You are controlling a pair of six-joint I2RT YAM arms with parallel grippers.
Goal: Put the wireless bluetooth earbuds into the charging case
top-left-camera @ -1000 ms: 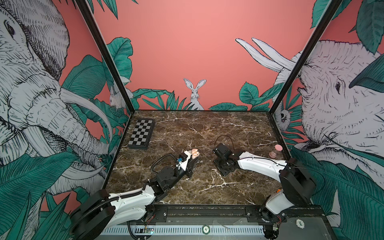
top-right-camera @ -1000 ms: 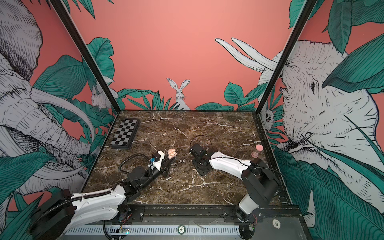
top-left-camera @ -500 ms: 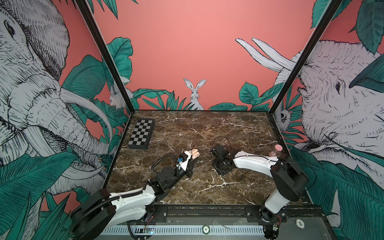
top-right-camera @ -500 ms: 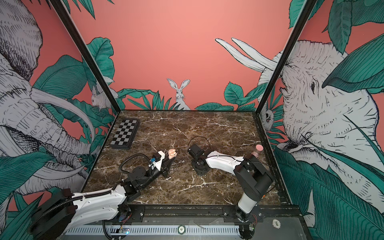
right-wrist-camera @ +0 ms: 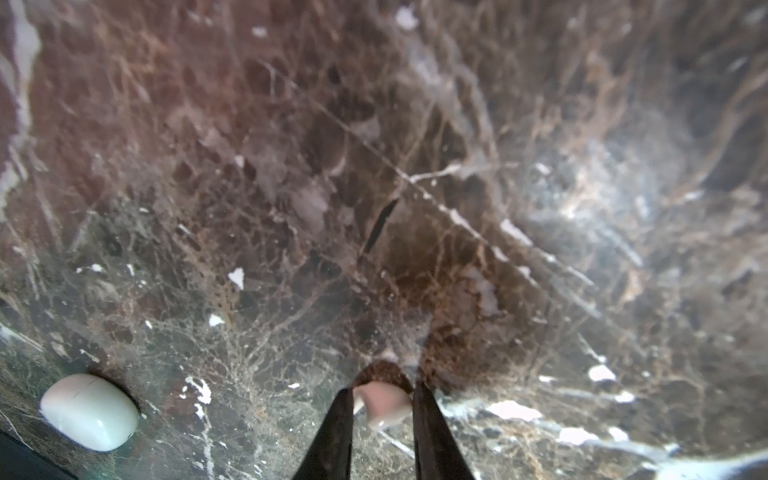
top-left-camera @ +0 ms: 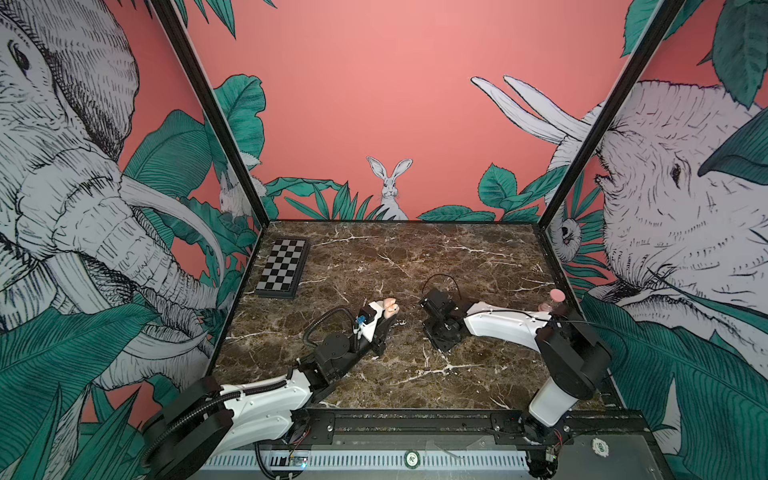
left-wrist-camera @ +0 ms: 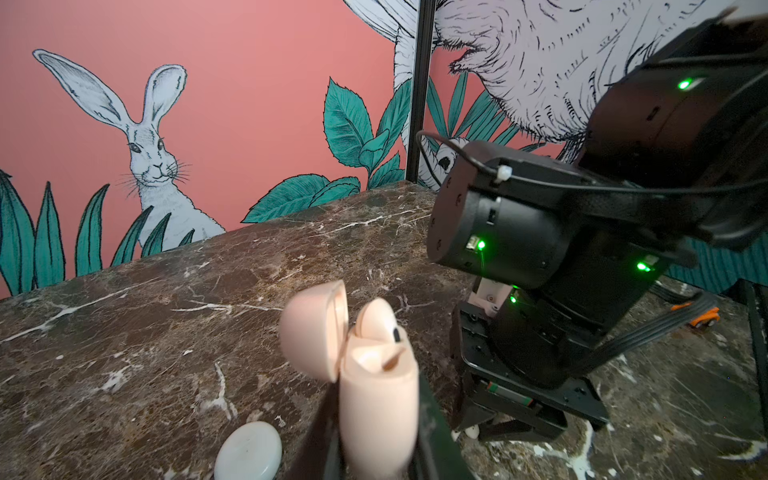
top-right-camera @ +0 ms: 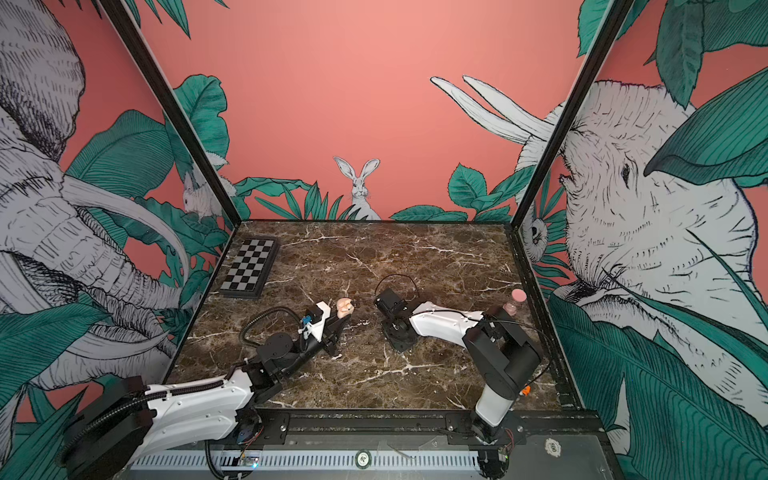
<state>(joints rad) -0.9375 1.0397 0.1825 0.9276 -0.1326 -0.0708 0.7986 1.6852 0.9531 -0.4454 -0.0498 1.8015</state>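
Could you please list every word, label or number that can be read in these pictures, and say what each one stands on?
"500": on the white disc lying on the grey front ledge, seen in both top views.
Middle disc on the same ledge: it bears marks, too small to read.
Case, earbud, chessboard: no text shows on them.
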